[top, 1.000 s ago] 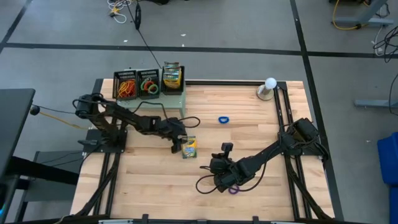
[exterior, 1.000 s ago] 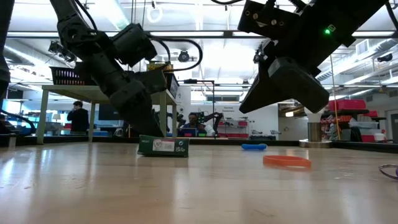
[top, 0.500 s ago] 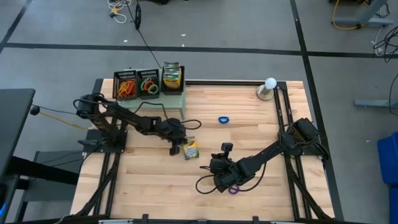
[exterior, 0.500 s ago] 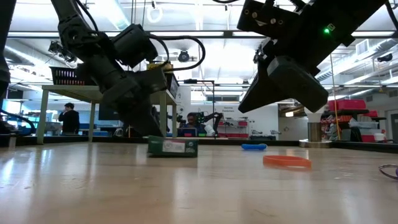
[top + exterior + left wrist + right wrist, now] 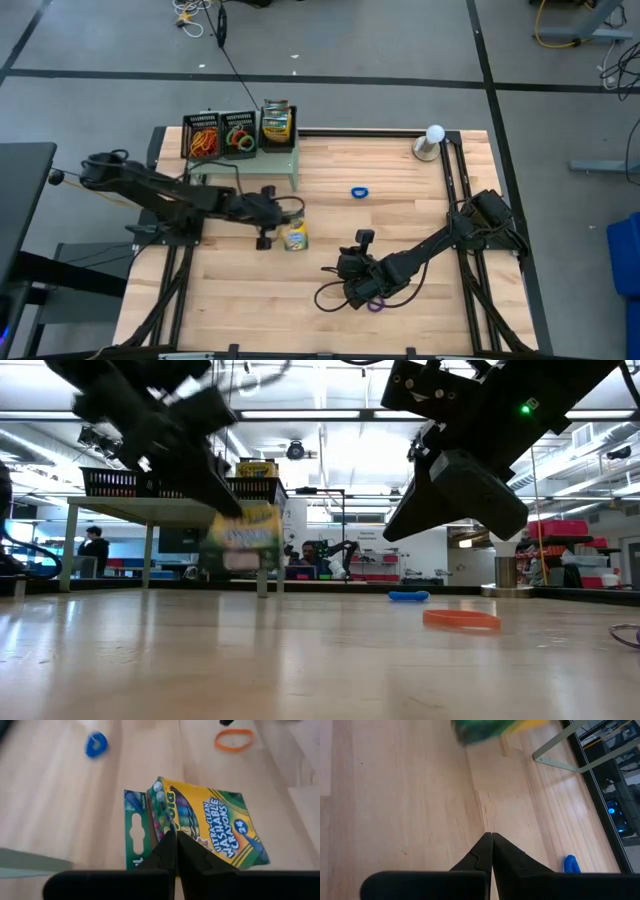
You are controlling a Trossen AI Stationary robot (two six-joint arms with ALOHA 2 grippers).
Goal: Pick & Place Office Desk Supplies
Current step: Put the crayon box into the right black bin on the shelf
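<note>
I had the left gripper (image 5: 172, 851) clenched on the crayon box (image 5: 210, 827), lifted clear of the table (image 5: 420, 200). I judged a slow, level carry toward the far-left stand (image 5: 278, 158) best. The right gripper (image 5: 491, 851) was pinched shut, empty, near the table's middle.

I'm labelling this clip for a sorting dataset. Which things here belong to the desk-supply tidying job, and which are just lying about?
Part of the job:
- crayon box, held in the shut left gripper, lifted off the table
- second crayon box on the stand
- mesh trays holding rubber bands
- blue band
- orange band
- purple band

Just lying about:
- white globe
- green stand
</note>
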